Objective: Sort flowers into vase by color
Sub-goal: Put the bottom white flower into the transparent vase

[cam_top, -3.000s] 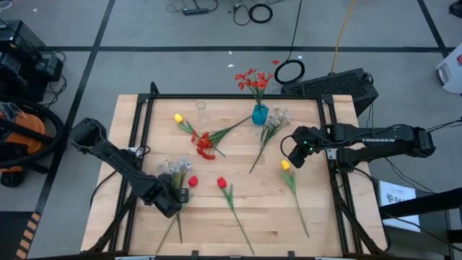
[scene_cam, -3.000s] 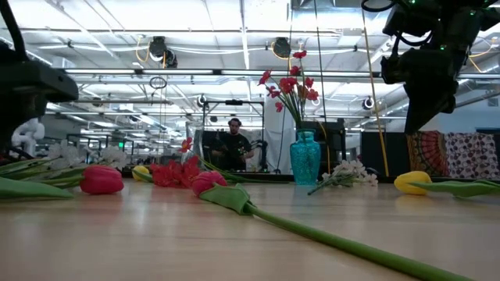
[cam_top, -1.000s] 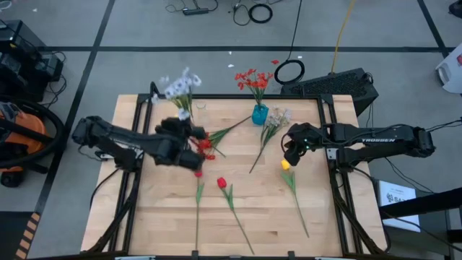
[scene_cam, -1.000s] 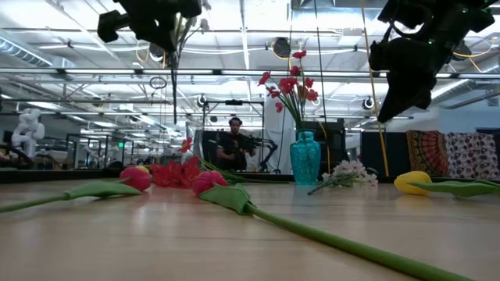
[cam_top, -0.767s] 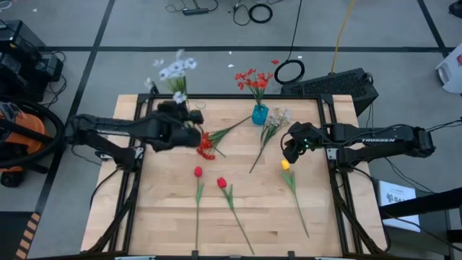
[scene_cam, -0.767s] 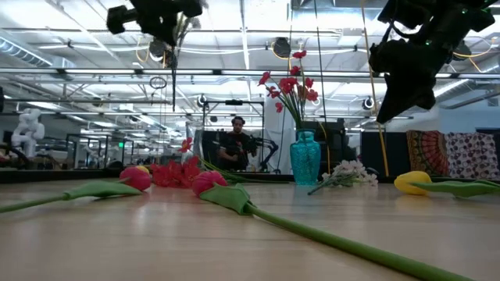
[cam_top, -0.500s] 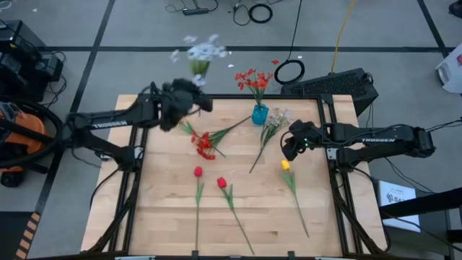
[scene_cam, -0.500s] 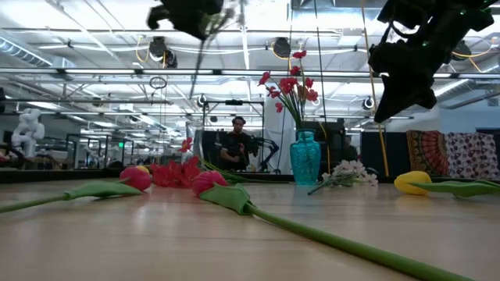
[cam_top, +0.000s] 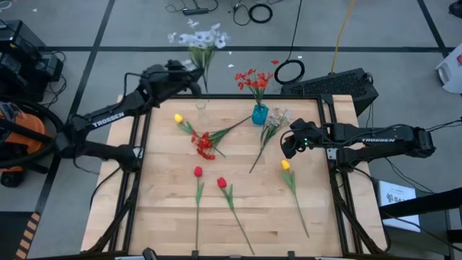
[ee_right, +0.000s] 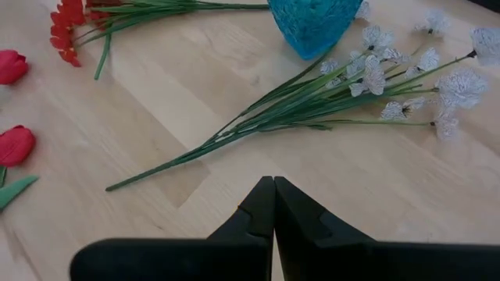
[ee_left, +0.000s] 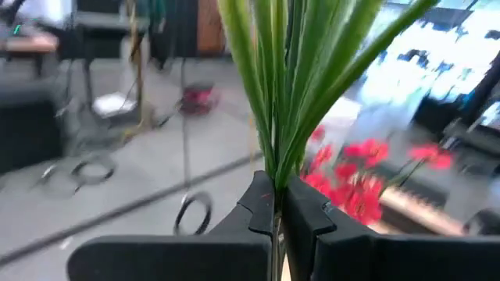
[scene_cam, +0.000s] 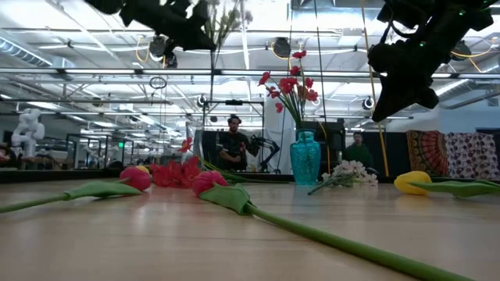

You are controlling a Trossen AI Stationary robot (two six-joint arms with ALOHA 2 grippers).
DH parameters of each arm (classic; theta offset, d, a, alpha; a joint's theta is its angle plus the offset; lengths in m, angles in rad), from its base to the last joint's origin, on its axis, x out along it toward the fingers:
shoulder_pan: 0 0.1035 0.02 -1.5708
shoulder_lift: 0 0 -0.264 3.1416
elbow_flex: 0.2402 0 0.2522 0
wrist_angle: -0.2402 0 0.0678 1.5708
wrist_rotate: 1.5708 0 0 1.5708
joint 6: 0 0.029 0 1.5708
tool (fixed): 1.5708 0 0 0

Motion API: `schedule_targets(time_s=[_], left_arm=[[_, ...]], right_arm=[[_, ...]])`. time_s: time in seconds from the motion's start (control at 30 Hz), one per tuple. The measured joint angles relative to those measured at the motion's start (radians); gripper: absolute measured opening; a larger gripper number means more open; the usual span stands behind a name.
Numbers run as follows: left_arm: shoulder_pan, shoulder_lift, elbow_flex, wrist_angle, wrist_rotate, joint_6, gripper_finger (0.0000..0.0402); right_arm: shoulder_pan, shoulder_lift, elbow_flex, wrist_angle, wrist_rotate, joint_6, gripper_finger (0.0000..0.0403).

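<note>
— Left hand [cam_top: 193, 78]?
— Clamped on the stem of a white spray [cam_top: 200, 40], held up over the desk's far edge, blossoms out past the desk [cam_top: 159, 217] above the floor. Green stalks pinched between the fingers [ee_left: 262, 204] in the wrist view.

— Under it?
— A small clear glass [cam_top: 202, 110] near the far edge, with a yellow tulip [cam_top: 178, 118] just beside. Stem of that tulip running toward a red spray [cam_top: 205, 144] lying flat.

— Right hand [cam_top: 286, 149]?
— Closed on nothing, hovering above the desk's right part. Fingers [ee_right: 264, 204] pressed together over bare wood, close to a second white spray [cam_top: 275, 119] lying on the desk.

— And the vase?
— Blue vase [cam_top: 260, 114] upright near the far edge, holding red blossoms [cam_top: 254, 78]. White spray on the desk just beside its base.

— Other flowers?
— Two red tulips [cam_top: 209, 177] side by side in the middle, stems trailing toward the near edge. Another yellow tulip [cam_top: 285, 165] close below the right hand, stem pointing toward the near right corner.

— Beyond the desk?
— A person [scene_cam: 233, 147] seen in the low view, far behind.
</note>
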Motion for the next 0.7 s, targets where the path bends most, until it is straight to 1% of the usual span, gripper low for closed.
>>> schedule_targets(time_s=[0.07,0.13,0.27,0.47,0.6,0.7], left_arm=[[0.036,-0.023,-0.063,0.073,0.056,-0.015,0.0008],[0.061,-0.034,-0.114,0.103,0.092,-0.013,0.0008],[0.070,-0.042,-0.176,0.123,0.116,-0.008,0.0008],[0.071,-0.042,-0.201,0.180,0.116,0.014,0.0008],[0.071,-0.053,-0.194,0.179,0.116,0.020,0.0008],[0.071,-0.072,-0.194,0.172,0.104,0.064,0.0008]], right_arm=[[0.000,0.000,0.000,0.000,0.000,0.010,0.0000],[0.000,0.000,0.000,0.000,0.000,0.010,0.0000],[0.000,0.000,0.000,0.000,0.001,0.010,0.0000],[0.000,0.000,0.000,0.000,0.018,0.013,0.0000],[0.000,0.000,0.000,0.000,0.034,0.036,0.0000],[0.000,0.000,0.000,0.000,0.044,0.043,0.0000]])
